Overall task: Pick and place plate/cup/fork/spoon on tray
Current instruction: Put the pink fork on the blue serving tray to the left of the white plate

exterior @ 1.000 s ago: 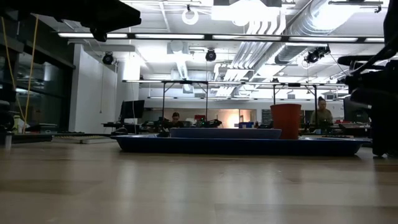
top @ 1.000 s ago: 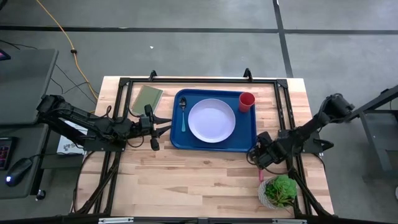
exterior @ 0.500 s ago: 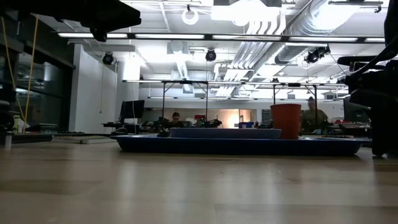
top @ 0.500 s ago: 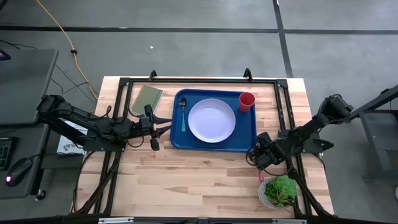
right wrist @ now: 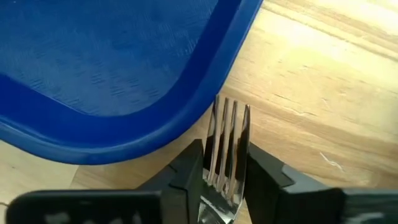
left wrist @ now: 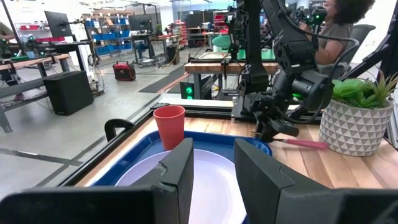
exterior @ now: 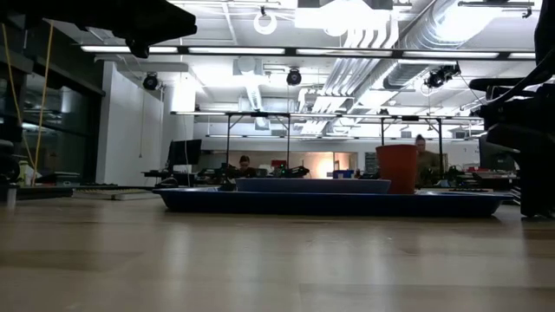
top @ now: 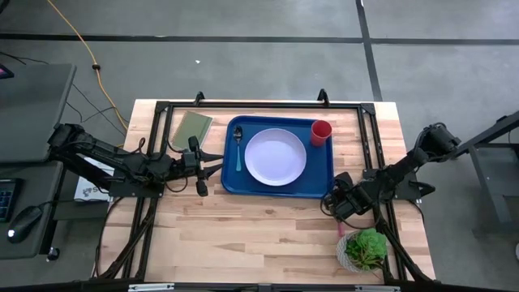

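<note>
High view: the blue tray sat at the centre of the table, carrying the plate, the red cup at its upper right and the spoon along its left side. The left hand waited just left of the tray, fingers apart and empty. The right hand lay at the tray's lower right corner.

Right wrist view: the right hand was closing on the fork, tines beside the tray's rim.
</note>
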